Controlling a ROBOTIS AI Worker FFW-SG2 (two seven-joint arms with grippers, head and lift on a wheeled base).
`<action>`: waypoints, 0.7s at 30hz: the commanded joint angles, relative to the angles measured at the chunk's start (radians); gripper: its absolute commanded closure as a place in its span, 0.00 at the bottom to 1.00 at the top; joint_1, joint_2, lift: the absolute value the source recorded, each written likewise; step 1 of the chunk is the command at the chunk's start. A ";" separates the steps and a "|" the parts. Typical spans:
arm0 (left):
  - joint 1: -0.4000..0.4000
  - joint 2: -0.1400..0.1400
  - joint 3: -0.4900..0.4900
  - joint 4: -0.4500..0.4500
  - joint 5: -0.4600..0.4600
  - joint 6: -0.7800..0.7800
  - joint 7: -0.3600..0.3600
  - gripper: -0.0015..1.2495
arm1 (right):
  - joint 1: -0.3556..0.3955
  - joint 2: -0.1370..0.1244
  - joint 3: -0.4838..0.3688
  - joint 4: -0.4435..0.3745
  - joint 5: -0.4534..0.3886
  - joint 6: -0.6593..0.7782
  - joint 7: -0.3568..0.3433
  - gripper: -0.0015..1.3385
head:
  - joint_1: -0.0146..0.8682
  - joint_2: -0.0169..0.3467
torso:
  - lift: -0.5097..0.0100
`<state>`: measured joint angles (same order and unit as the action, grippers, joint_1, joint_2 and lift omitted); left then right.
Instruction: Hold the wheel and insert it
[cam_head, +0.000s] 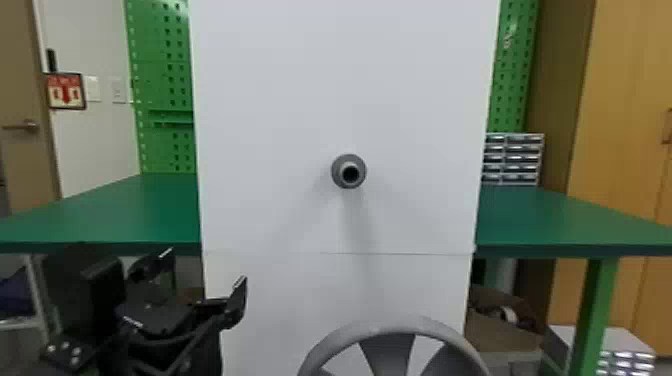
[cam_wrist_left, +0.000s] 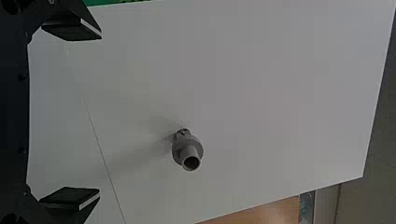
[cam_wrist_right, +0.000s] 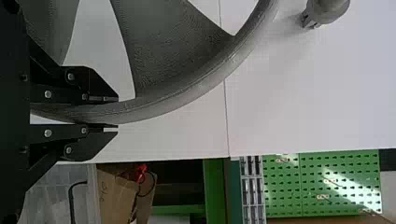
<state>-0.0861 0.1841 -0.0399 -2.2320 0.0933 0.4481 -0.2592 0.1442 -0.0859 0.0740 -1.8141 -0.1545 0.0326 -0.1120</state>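
Note:
My left gripper (cam_head: 202, 280) is at the lower left of the head view, in front of the white panel's left edge. In the left wrist view that gripper (cam_wrist_left: 77, 116) stands open, nothing between its fingers. The grey wheel (cam_head: 372, 330) rises from the head view's bottom edge, below the grey shaft (cam_head: 348, 171) that sticks out of the white panel. In the right wrist view my right gripper (cam_wrist_right: 112, 113) is shut on the rim of the wheel (cam_wrist_right: 187, 93), one finger on each side. The shaft (cam_wrist_right: 327, 9) stands apart from the wheel.
A tall white panel (cam_head: 300, 100) stands upright in front of a green table (cam_head: 125, 215). Small drawer units (cam_head: 515, 159) sit on the table at the right. Green pegboards (cam_head: 165, 90) are behind, and a cardboard box (cam_wrist_right: 116, 196) lies beyond the right gripper.

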 joint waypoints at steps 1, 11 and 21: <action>-0.001 0.000 -0.002 0.000 -0.003 0.000 0.000 0.08 | -0.003 0.000 0.000 -0.021 -0.011 0.010 0.000 0.90 | 0.25 0.07 | 0.13; 0.000 0.000 -0.003 0.003 -0.004 0.000 0.000 0.08 | -0.008 0.000 -0.003 -0.068 -0.034 0.046 0.003 0.90 | 0.25 0.07 | 0.13; 0.000 0.000 -0.008 0.009 -0.007 -0.003 0.000 0.08 | -0.009 0.003 -0.010 -0.117 -0.031 0.061 0.003 0.90 | 0.25 0.07 | 0.13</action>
<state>-0.0859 0.1841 -0.0449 -2.2241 0.0860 0.4472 -0.2592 0.1352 -0.0848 0.0680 -1.9141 -0.1861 0.0904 -0.1088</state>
